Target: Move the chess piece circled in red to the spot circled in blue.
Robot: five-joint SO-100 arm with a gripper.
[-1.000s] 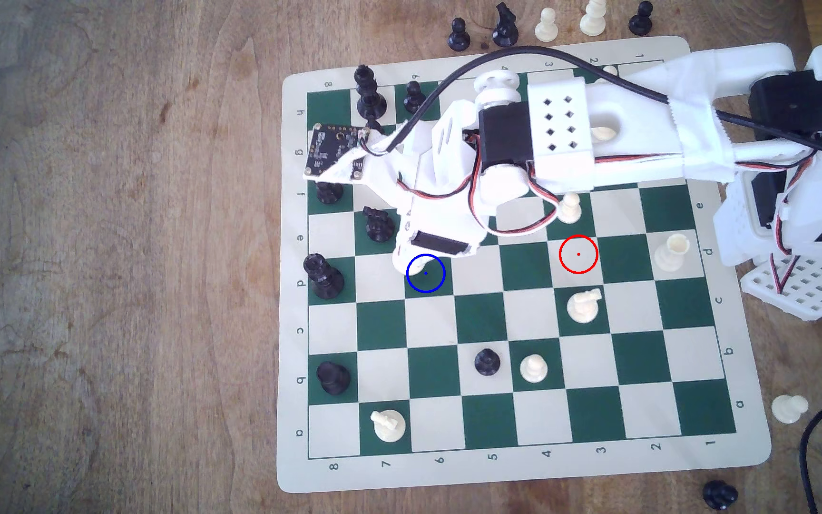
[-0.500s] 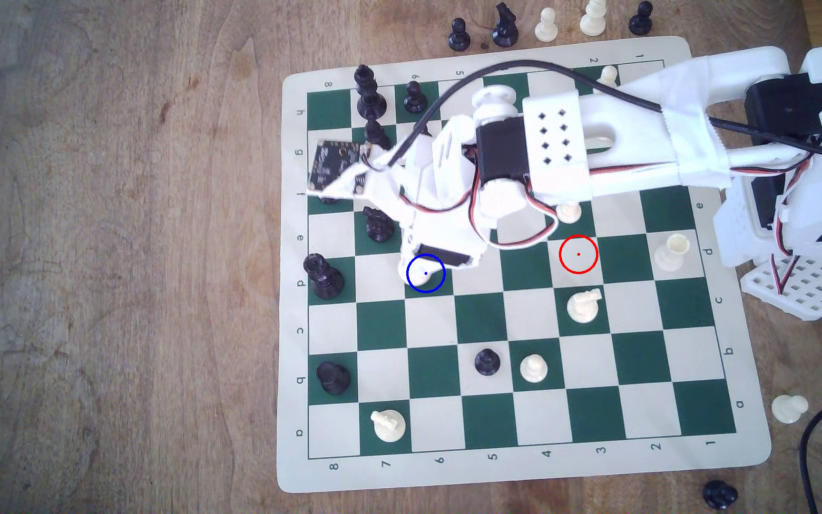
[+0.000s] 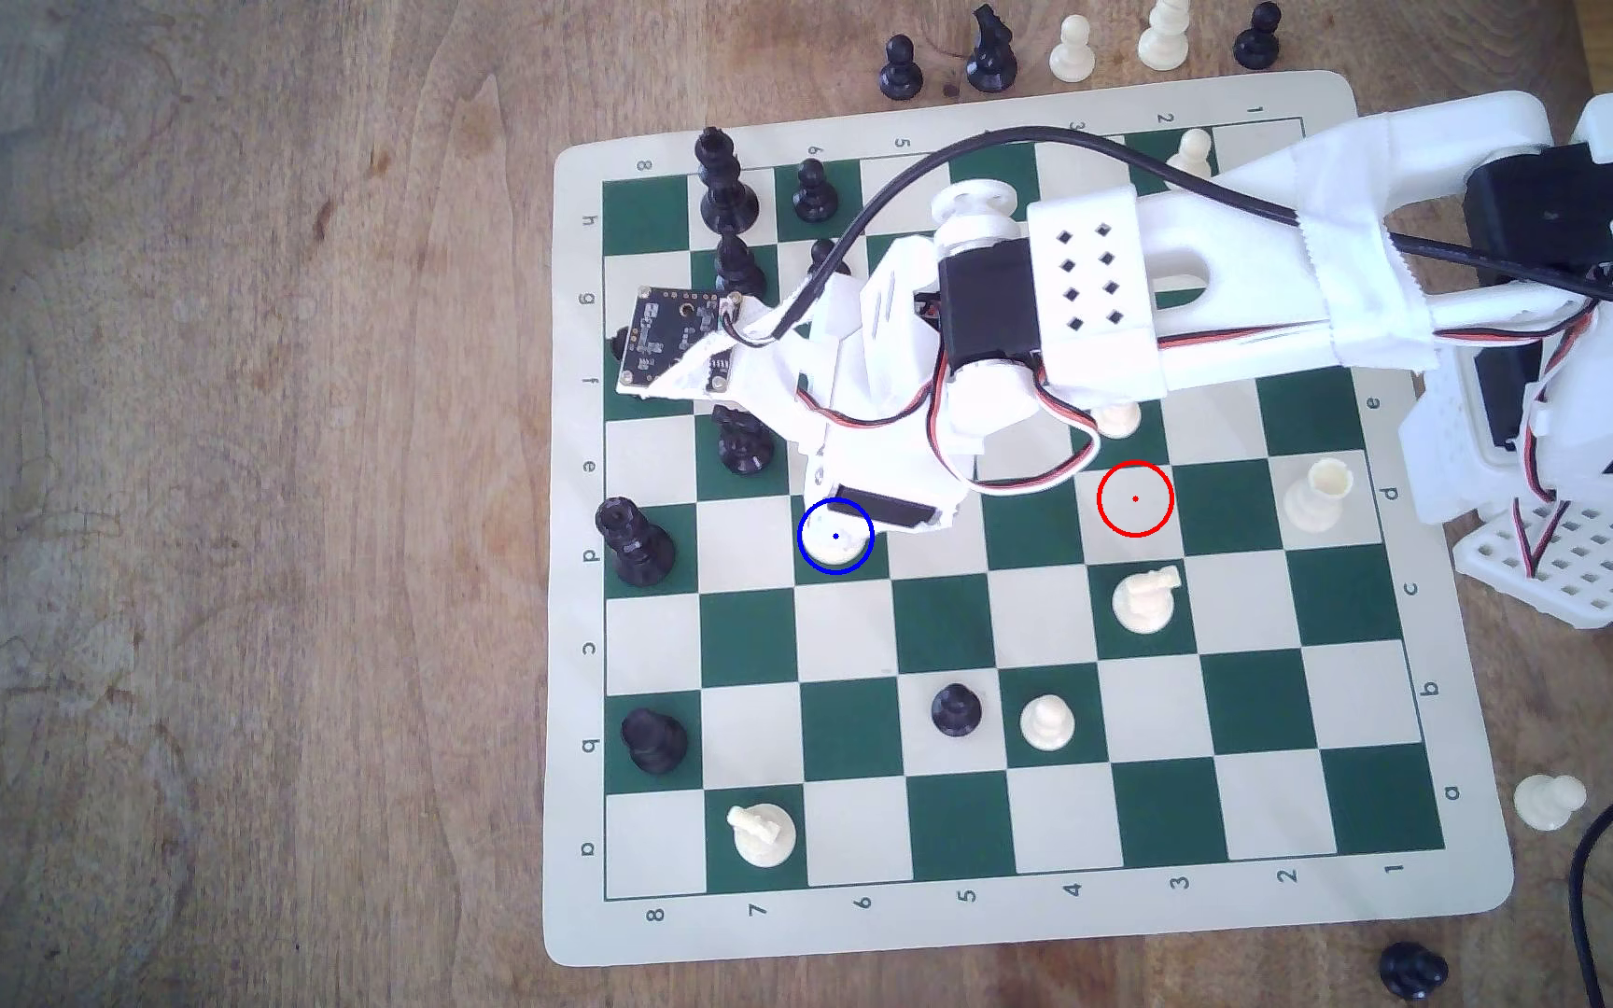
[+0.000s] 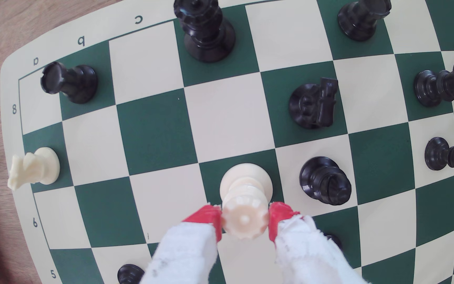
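- The queen (image 4: 243, 202) stands upright on the blue spot (image 3: 856, 567), its base on that dark green square; in the exterior view its base shows inside the blue ring.
- The gripper (image 4: 245, 222) is around the queen's crown, one red fingertip (image 4: 206, 218) on each side. The jaws are narrowly parted, just the crown's width; whether they press on it or have already let go, I cannot tell.
- Progress, as I judge it: the carry is done and the queen is down on target. The red-ringed square (image 3: 1135, 498), well apart from the queen toward the exterior view's right, is bare.
- What is left: open the jaws fully if not yet done, then lift straight up clear of the crown without tipping the queen.
- Neighbours of the queen: a black bishop (image 4: 325, 180) just beside it on the next cream square, a black knight (image 4: 313, 105) diagonally further off, a tall black piece (image 4: 205, 30) two squares beyond. The bishop is the likeliest thing to be knocked on withdrawal.
- Containers: none here. The board (image 3: 967, 921) is the only holder, a flat mat on a wooden table (image 3: 250, 485), bearing black and cream pieces; a few more pieces stand off the mat on the wood.
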